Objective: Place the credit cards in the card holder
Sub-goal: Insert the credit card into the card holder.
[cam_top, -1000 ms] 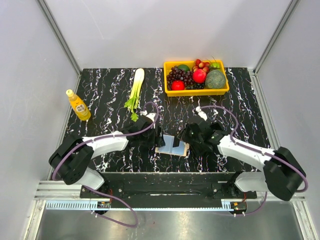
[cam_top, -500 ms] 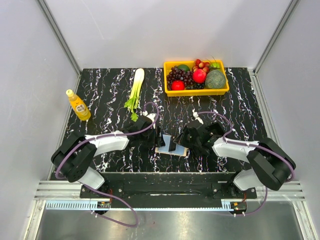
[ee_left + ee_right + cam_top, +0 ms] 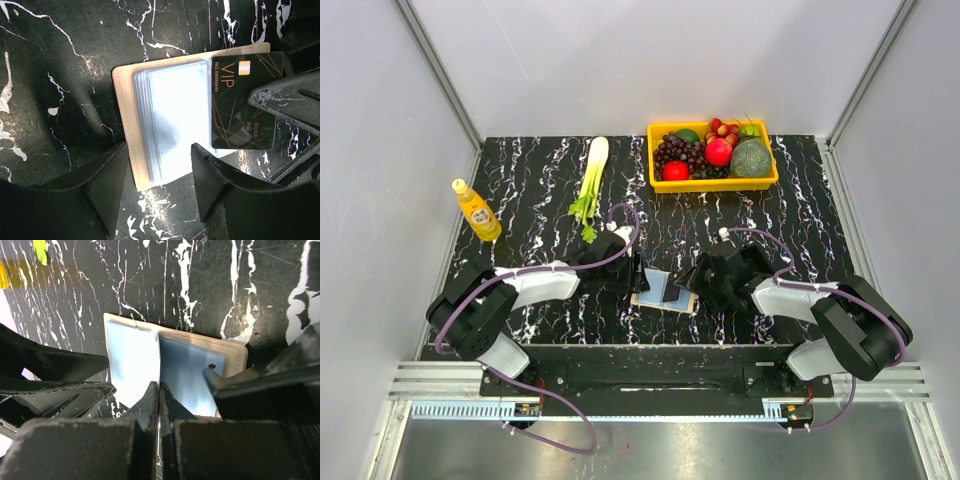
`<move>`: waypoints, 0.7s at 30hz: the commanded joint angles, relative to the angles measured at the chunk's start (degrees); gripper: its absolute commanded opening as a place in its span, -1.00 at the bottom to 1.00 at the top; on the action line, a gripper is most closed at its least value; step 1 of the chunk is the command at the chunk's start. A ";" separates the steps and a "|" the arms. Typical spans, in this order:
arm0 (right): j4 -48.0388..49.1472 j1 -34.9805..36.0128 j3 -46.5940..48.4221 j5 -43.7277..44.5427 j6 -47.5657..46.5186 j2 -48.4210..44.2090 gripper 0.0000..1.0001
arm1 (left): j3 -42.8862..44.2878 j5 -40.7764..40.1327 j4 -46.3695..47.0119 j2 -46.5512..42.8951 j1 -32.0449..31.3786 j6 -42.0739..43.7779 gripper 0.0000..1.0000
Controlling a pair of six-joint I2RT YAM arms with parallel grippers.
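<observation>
A stitched beige card holder [image 3: 125, 125] with glossy blue sleeves [image 3: 175, 125] is spread open. A flat black card [image 3: 240, 115] is pinched in the closed right gripper [image 3: 159, 400]. The left gripper [image 3: 159, 165] is held half-open astride the holder's edge.

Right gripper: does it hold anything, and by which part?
Yes, the black VIP card, pinched by one edge in the shut jaws of the right gripper, over the open card holder.

White arms [image 3: 535, 285], purple cables [image 3: 620, 212], black hands [image 3: 638, 272] [image 3: 695, 285]
</observation>
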 commanded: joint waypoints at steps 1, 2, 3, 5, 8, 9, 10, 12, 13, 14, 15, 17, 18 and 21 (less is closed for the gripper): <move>4.08 -0.39 -0.09 -5.24 -1.38 2.21 -1.00 | -0.42 0.57 -0.16 1.93 0.01 0.77 0.15; 5.40 -0.30 -0.18 -6.38 -1.30 3.35 -1.00 | -0.51 0.57 -0.07 2.01 0.10 0.77 0.15; 6.45 -0.30 -0.26 -7.26 -1.12 4.49 -1.00 | -0.51 0.65 -0.07 2.19 0.01 0.86 0.15; 8.30 -0.30 -0.87 -7.80 -0.33 5.20 -1.00 | -0.51 0.65 0.01 2.28 0.01 0.77 0.14; 8.84 -0.39 -1.23 -7.89 -0.06 4.95 -1.00 | -0.59 0.48 -0.07 2.37 0.01 0.34 0.14; 8.58 -0.39 -1.41 -7.71 -0.06 4.68 -1.00 | -0.59 0.48 -0.07 2.28 0.01 0.33 0.13; 8.57 -0.30 -1.58 -7.54 -0.06 4.42 -1.00 | -0.59 0.48 -0.07 2.37 0.01 0.33 0.13; 9.36 -0.39 -2.02 -8.06 0.02 3.63 -1.00 | -0.42 0.04 -0.51 2.45 0.10 0.07 0.13; 9.89 -0.39 -2.37 -8.06 0.46 2.93 -1.00 | -0.24 -0.13 -0.51 2.54 0.01 0.16 0.13; 9.20 -0.39 -2.37 -8.06 0.55 2.58 -1.00 | -0.16 -0.31 -0.51 2.72 0.01 0.16 0.12; 8.23 -0.39 -2.11 -8.24 0.20 2.40 -1.00 | 0.02 -0.66 -2.17 2.89 0.10 0.33 0.12; 7.69 -0.21 -2.11 -8.24 -0.06 2.40 -1.00 | 0.37 -0.93 -2.80 3.07 0.01 0.60 0.11; 8.13 -0.30 -2.63 -7.45 0.55 2.48 -1.00 | 0.37 -1.10 -2.89 2.90 0.01 0.68 0.10; 9.45 -0.21 -3.34 -5.52 0.82 2.83 -1.00 | 0.11 -0.32 -2.89 2.81 -0.08 0.77 0.06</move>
